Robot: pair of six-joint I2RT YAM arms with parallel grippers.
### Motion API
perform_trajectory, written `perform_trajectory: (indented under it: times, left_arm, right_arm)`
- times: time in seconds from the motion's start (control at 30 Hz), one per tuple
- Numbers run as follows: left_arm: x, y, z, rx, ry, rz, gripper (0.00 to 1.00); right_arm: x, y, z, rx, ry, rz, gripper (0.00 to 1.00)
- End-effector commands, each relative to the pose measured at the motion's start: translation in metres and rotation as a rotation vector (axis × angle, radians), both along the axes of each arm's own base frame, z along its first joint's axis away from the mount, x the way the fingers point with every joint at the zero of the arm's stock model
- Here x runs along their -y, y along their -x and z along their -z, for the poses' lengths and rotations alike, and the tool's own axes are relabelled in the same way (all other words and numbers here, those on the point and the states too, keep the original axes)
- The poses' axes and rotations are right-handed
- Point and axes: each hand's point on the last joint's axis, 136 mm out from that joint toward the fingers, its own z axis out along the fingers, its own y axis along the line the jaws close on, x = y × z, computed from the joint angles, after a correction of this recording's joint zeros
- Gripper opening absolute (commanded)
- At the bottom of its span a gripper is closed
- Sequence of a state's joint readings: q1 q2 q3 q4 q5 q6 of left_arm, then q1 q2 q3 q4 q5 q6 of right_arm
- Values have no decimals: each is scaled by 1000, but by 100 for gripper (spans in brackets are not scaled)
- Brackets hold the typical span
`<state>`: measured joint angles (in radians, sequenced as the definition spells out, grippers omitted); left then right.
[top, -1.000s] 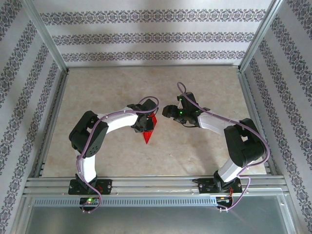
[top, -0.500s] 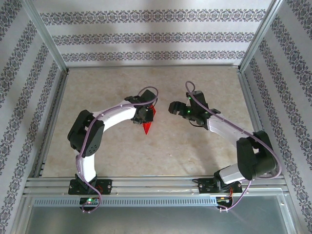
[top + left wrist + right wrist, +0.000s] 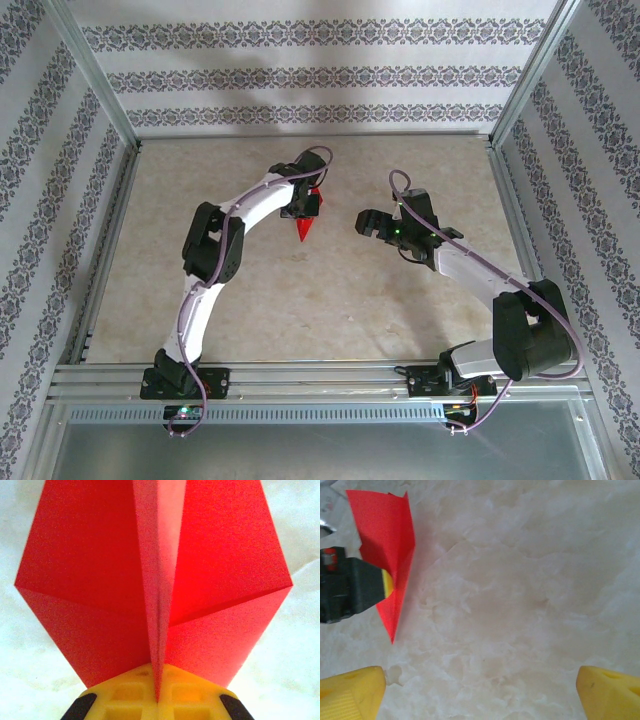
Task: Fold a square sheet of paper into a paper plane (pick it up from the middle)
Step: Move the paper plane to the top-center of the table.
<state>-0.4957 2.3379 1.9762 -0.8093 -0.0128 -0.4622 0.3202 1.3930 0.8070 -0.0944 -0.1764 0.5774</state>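
In the overhead view the left tool (image 3: 305, 203) has been carried from the middle of the frame toward its upper centre, with the left arm (image 3: 215, 250) now stretched out long. The paper plane (image 3: 305, 229) has gone with it, its red point directed down the frame. The right tool (image 3: 366, 222) has been drawn off to the right of centre. Its jaws have been spread from part-open to fully wide, and nothing is held between them. The plane is therefore carried by the left tool alone, apart from the right one. From this it is judged that the folding is finished or nearly so, and that the dart remains only to be presented or set down on the counter (image 3: 400, 300). Whether the plane hangs clear of the counter or touches it cannot be told from above.

The grip itself, too small to read overhead, is supplied by the wrist cameras. In the left wrist view the yellow fingers (image 3: 125, 700) are seen at the bottom edge, pressed together on the plane's centre crease, with both wings spreading up and outward across the frame. In the right wrist view the plane is seen at upper left, tip pointing down, with the left tool's black body reaching it from the left edge. The right tool's own yellow fingertips (image 3: 350, 695) sit in the two lower corners, with bare counter between them. The spacing of the two arms is given by the overhead view.
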Motion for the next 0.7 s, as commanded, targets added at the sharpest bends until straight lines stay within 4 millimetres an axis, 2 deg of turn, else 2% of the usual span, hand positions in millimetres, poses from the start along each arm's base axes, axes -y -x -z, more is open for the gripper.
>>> perform_trajectory:
  times: [0.0, 0.37, 0.67]
  left_arm:
    - [-7, 1, -7, -31, -55, 14, 6]
    - [-5, -3, 7, -63, -47, -56, 14]
    - [-7, -1, 17, -87, -55, -69, 15]
  right_arm:
    - [1, 5, 7, -27, -8, -14, 98]
    - [1, 9, 14, -56, -27, -13, 98]
    - [-1, 9, 15, -63, -41, -16, 98]
